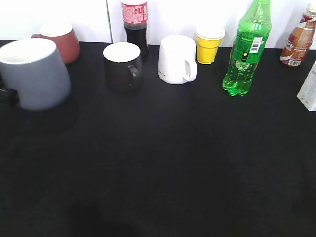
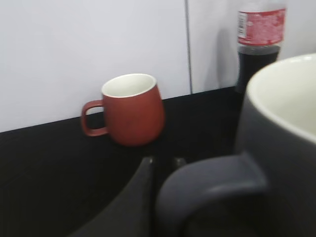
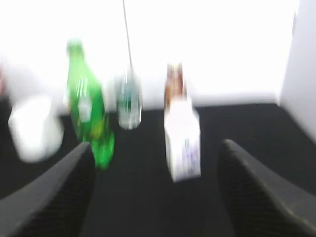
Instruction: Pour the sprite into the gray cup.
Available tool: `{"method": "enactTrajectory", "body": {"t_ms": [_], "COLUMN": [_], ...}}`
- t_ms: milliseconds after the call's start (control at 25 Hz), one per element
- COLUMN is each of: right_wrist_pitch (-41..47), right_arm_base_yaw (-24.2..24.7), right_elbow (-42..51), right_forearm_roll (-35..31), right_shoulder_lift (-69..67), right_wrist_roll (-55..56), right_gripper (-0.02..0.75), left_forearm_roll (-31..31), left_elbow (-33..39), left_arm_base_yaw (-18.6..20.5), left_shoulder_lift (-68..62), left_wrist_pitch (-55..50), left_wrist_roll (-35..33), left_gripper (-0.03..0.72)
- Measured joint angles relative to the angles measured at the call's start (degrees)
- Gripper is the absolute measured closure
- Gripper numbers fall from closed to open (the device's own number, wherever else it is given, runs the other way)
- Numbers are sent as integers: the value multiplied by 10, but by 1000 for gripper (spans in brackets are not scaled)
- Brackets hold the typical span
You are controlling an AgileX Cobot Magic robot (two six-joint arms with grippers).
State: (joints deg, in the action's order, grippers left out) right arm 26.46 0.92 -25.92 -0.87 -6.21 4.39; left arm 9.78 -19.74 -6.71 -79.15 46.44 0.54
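No word or brand can be read anywhere. The sprite (image 1: 247, 49) carries a green label with a white barcode patch at about 2 o'clock on it, bars only, digits too small to read. The cola bottle (image 1: 135, 22) wears a red label with blurred white marks. The brown bottle (image 1: 298, 42) at the surface's 2 o'clock corner shows a smudged white label. The white mug (image 1: 176, 59) bears no print.

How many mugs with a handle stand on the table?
4. The gray cup is at the far left, the maroon mug behind it, the black mug left of centre, the white mug beside it. Others may be out of view.
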Motion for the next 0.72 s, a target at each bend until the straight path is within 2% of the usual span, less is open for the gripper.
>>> {"method": "enactTrajectory", "body": {"t_ms": [120, 320, 440, 520, 560, 640, 720], "right_wrist_pitch": [-243, -485, -632, -736, -778, -833, -881], "right_arm_base_yaw": [0, -8, -102, -181, -211, -235, -237], "right_elbow": [78, 84, 84, 84, 77, 41, 3], "right_forearm_roll": [4, 49, 27, -66, -92, -121, -143], "right_shoulder_lift": [-153, -457, -597, -703, -755, -856, -927], "right_wrist_roll": [0, -1, -15, -67, -78, -82, -74], "right_gripper": [153, 152, 152, 152, 152, 152, 149], "left_forearm_roll": [14, 17, 17, 17, 17, 17, 17], "left_elbow": [0, 0, 0, 0, 0, 0, 0], "left_arm_base_yaw": [-24, -31, -31, -31, -31, -31, -31], "left_shoulder_lift": [0, 0, 0, 0, 0, 0, 0], "left_wrist_pitch": [0, -1, -1, -1, -1, -1, -1], "left_wrist_roll": [1, 1, 1, 1, 1, 1, 1], "left_gripper": [627, 627, 627, 627, 627, 627, 627]}}
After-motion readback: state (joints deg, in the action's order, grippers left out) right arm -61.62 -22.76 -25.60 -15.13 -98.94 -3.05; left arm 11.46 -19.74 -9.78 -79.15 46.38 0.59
